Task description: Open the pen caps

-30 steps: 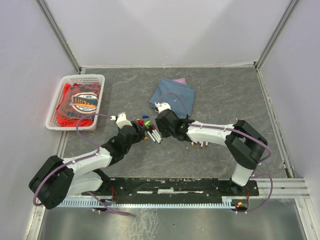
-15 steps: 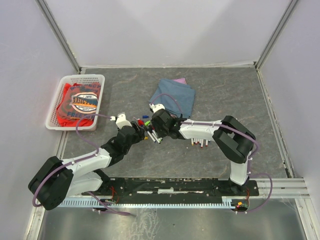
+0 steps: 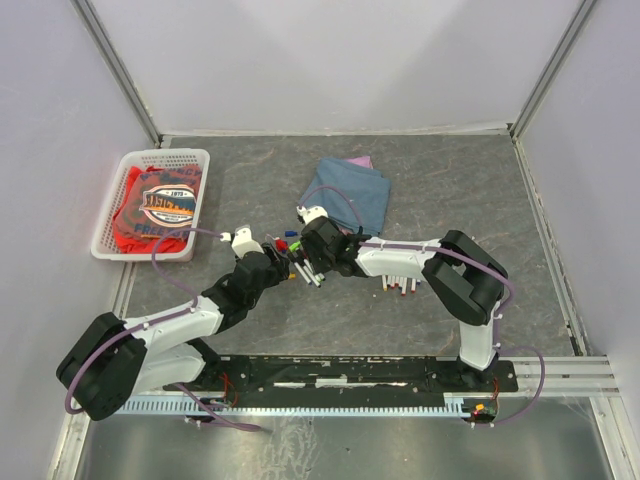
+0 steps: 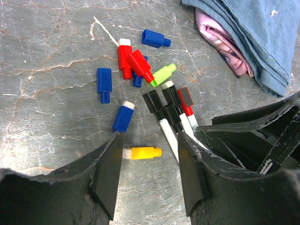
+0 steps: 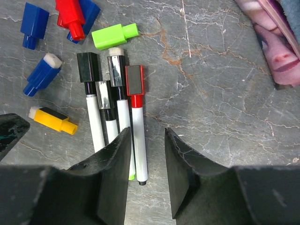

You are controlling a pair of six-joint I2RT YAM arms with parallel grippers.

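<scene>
left gripper (image 4: 147, 173) low, centre of top view, jaws apart, empty | right gripper (image 5: 146, 164) facing it, jaws apart over the pens (image 5: 117, 122), holding nothing | pens: four white barrels side by side (black and red ends) | pen caps (image 4: 136, 70) loose just above, blue, red, green, yellow | writing: unreadable

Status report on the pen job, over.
Left end effector and right end effector open, empty, above the table. White-barrelled capped pens lie together, loose coloured plastic caps alongside. Nothing blocking.
</scene>
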